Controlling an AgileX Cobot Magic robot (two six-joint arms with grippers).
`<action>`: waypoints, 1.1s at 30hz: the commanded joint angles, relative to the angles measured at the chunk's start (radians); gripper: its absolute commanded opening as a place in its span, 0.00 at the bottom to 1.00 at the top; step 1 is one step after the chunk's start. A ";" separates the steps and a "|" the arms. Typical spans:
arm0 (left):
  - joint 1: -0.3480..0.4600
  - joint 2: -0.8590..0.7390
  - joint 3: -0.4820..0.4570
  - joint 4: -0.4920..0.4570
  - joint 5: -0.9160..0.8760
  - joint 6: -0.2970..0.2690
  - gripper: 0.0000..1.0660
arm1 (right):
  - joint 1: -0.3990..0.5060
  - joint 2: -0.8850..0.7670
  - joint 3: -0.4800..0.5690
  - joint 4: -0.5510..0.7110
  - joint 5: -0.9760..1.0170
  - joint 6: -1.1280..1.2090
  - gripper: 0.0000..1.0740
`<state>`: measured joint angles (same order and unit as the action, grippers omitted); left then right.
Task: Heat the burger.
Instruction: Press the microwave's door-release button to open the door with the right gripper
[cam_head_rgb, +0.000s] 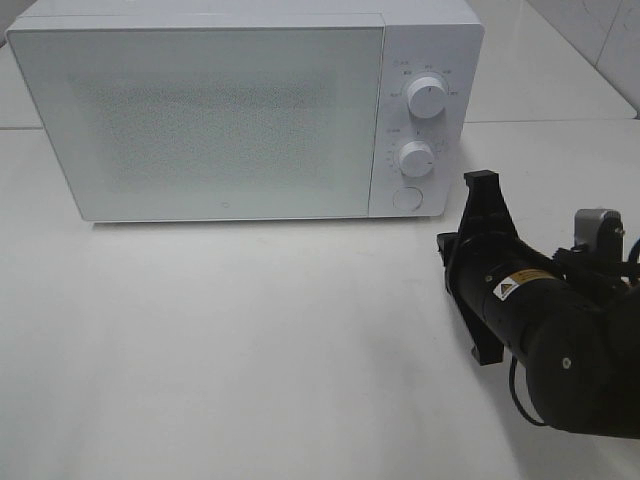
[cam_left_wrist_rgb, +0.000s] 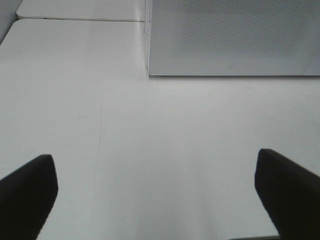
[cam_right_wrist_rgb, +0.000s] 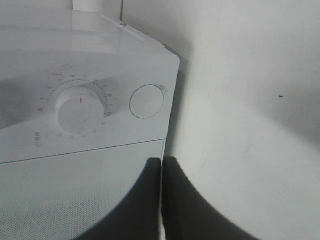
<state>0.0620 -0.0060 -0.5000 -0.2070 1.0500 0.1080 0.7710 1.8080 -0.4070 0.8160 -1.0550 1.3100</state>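
The burger is out of view in every frame. A white microwave (cam_head_rgb: 200, 110) stands at the back of the table with its frosted door closed. My right gripper (cam_head_rgb: 482, 180) is shut with nothing between its fingers, just right of the microwave's lower right corner. In the right wrist view its fingers (cam_right_wrist_rgb: 150, 200) press together in front of the control panel, near the round button (cam_right_wrist_rgb: 146, 101) and a dial (cam_right_wrist_rgb: 80, 107). My left gripper (cam_left_wrist_rgb: 155, 157) is open and empty above bare table, facing the microwave's (cam_left_wrist_rgb: 230, 35) left front corner. The exterior high view does not show the left gripper.
The control panel carries an upper dial (cam_head_rgb: 428, 96), a lower dial (cam_head_rgb: 414, 158) and a round button (cam_head_rgb: 406, 198). The white table (cam_head_rgb: 250, 340) stretches in front of the microwave. The right arm's black body (cam_head_rgb: 560, 350) fills the lower right corner.
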 joint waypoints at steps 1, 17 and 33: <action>0.005 -0.024 0.002 -0.003 -0.015 -0.004 0.96 | 0.000 0.044 -0.036 -0.009 0.013 0.067 0.00; 0.005 -0.024 0.002 -0.003 -0.015 -0.004 0.96 | -0.090 0.140 -0.188 -0.112 0.094 0.093 0.00; 0.005 -0.024 0.002 -0.003 -0.015 -0.004 0.96 | -0.198 0.197 -0.302 -0.185 0.147 0.056 0.00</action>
<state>0.0620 -0.0060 -0.5000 -0.2070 1.0500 0.1080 0.5790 2.0030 -0.7000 0.6470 -0.9140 1.3690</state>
